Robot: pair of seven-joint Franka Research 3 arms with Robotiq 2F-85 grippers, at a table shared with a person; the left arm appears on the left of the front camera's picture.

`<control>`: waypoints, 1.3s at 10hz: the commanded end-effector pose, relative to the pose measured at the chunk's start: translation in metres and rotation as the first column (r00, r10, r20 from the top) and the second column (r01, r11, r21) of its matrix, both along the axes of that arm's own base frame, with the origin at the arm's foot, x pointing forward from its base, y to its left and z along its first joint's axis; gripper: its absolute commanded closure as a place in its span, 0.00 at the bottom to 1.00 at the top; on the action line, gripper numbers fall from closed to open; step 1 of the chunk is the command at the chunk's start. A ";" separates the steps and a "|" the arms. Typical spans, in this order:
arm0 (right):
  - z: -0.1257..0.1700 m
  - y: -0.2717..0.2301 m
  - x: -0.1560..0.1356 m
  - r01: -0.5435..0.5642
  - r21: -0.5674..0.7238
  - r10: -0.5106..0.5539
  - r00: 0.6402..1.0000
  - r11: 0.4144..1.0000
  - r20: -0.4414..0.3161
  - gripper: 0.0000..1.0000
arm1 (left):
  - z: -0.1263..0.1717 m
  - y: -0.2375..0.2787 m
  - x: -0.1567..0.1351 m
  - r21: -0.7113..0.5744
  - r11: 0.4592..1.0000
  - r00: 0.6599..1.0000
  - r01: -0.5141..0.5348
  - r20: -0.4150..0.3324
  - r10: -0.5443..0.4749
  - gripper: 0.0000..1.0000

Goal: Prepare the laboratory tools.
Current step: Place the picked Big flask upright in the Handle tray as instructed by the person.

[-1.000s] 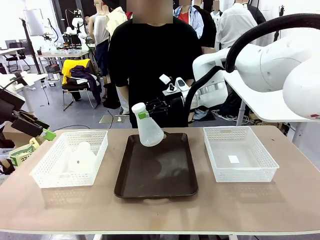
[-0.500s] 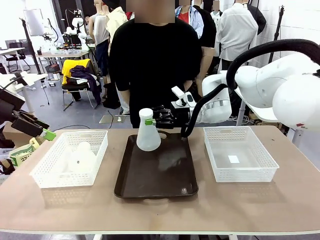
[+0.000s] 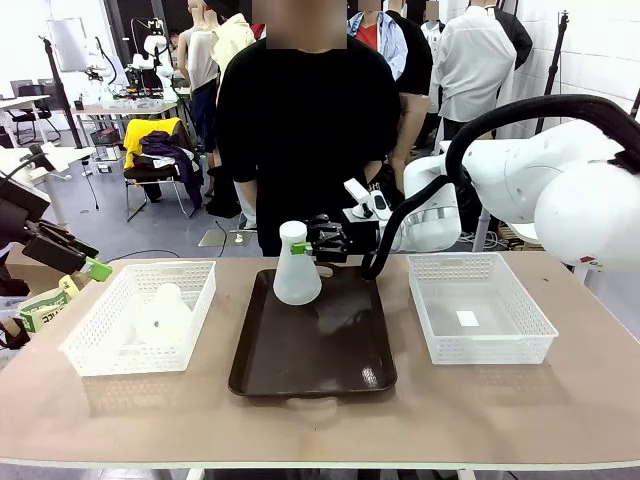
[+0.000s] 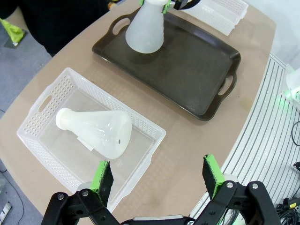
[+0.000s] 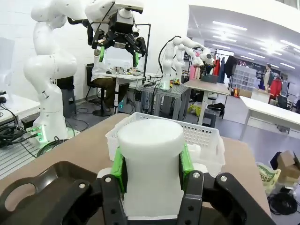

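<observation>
Flask (image 3: 297, 272), frosted white and conical: held upright over the far end of the dark brown tray (image 3: 320, 350), base still a little above the tray floor. Being clamped at the neck, just under the lip, by the right gripper (image 3: 297, 246), reaching in from the side with green pads pressing tight on either side.

Second flask (image 4: 96, 133): lying on its side in the white mesh basket (image 4: 42, 101) on the robot's left, mouth pointing toward one short end.

Left gripper (image 4: 158, 176): hanging well above the table's edge near that basket, jaws spreading wide, gripping nothing.

Table (image 3: 420, 420), tan and smooth: carrying the tray lengthwise in the middle, a basket flanking it on each side, all three apart from one another. Right-hand basket (image 3: 480, 345): showing a small white slip on its floor.

Person (image 3: 300, 130) in a black top: standing at the far side, just behind the tray.

Beyond: grey floor, further work tables, a chair (image 3: 150, 165) draped with yellow and dark clothing, clothed mannequins standing about.
</observation>
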State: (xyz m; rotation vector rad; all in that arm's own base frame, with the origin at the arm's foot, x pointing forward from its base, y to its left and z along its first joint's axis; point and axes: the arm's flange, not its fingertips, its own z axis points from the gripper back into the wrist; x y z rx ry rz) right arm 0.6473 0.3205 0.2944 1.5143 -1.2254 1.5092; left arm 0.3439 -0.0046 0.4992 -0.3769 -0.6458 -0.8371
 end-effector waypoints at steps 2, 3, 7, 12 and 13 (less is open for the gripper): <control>-0.004 0.008 0.015 0.011 -0.001 -0.011 0.999 1.000 -0.050 1.00 | -0.001 0.002 0.000 0.001 1.000 1.000 0.008 0.001 -0.008 0.00; -0.006 0.009 0.016 0.011 -0.012 -0.011 0.998 1.000 -0.062 1.00 | -0.001 0.002 0.000 0.001 1.000 1.000 0.008 0.001 -0.008 0.00; -0.017 0.010 0.019 0.014 -0.035 -0.017 0.995 0.999 -0.098 1.00 | -0.001 0.002 0.000 0.001 1.000 1.000 0.008 0.001 -0.008 0.00; -0.020 0.010 0.015 0.002 -0.039 -0.006 0.995 0.999 -0.104 0.39 | -0.001 0.002 0.000 0.001 1.000 1.000 0.008 0.001 -0.008 0.00; -0.020 0.009 0.014 0.001 -0.039 -0.005 0.995 0.999 -0.101 0.20 | -0.001 0.002 0.000 0.001 1.000 1.000 0.008 0.001 -0.008 0.00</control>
